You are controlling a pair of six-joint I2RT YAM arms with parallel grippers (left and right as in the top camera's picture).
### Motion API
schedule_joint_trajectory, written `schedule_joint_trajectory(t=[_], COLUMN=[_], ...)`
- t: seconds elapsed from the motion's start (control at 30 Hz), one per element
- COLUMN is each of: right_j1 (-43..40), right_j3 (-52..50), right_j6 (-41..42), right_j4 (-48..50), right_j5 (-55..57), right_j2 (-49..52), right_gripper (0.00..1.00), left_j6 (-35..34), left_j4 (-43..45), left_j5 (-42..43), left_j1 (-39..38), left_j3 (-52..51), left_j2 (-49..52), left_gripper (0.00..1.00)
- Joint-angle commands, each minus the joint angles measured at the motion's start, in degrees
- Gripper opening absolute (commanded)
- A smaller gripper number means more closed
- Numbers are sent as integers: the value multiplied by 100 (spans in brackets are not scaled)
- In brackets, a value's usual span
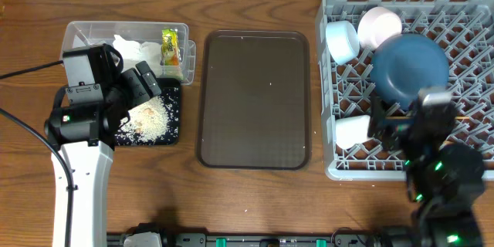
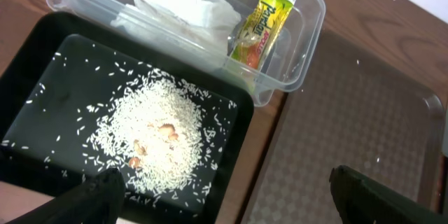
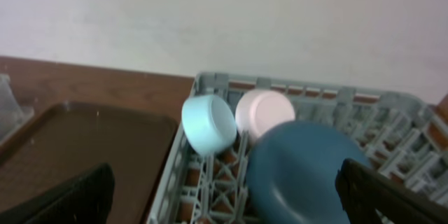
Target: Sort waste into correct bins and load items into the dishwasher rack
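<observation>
The left hand (image 2: 225, 182) hovers over the black tray (image 2: 42, 70) with its fingers (image 2: 91, 196) spread wide and nothing between them. Only their dark tips show. Beige rice crumbs (image 2: 157, 136) lie heaped mid-tray around a few tan bits, with loose grains scattered about.

Touching the tray at its 12 o'clock side, the clear tub (image 2: 308, 14) holds crumpled white tissue (image 2: 182, 3) near its middle. A yellow-orange snack wrapper (image 2: 260, 24) sits at its 3 o'clock end, with large print on it.

A brown serving tray (image 1: 255, 100) lies at the centre of the tabletop (image 1: 255, 0). At 3 o'clock the dishwasher rack (image 1: 471, 15) is cut off by the frame. It carries a pale blue bowl (image 1: 342, 41) at its 10 o'clock corner and a white bowl (image 1: 380, 25) just beside that. A dark blue bowl (image 1: 409, 65) overlaps the white one, and a white cup (image 1: 353, 131) sits at 8 o'clock.

The right hand (image 3: 224, 175) hangs there, fingers apart and empty. From overhead its arm hides the rack's 6 o'clock part.
</observation>
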Motion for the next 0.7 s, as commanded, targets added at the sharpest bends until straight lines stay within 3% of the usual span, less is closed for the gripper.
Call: schedule_joint_trajectory(t=[0.0,0.3,0.43,0.67], right_j1=[-37,-26,-4,7], right_j3=[-1014,-3410,-3438,-3438], right_j6=[-111,-17,83,85], right_j4=[424,1945,1375,1250], right_j5=[-55,-59,2,52], right_j2=[-710,-2420,-2909,-2922], right_gripper=[99,99,99,99], left_j6=[46,46,46,46], left_j4=[-17,-17,-17,-17], left_j5=[-31,-31,-31,-31], left_j1=[24,24,24,24], left_j3=[101,101,101,101], left_j2=[7,7,7,7], left_gripper=[96,96,96,96])
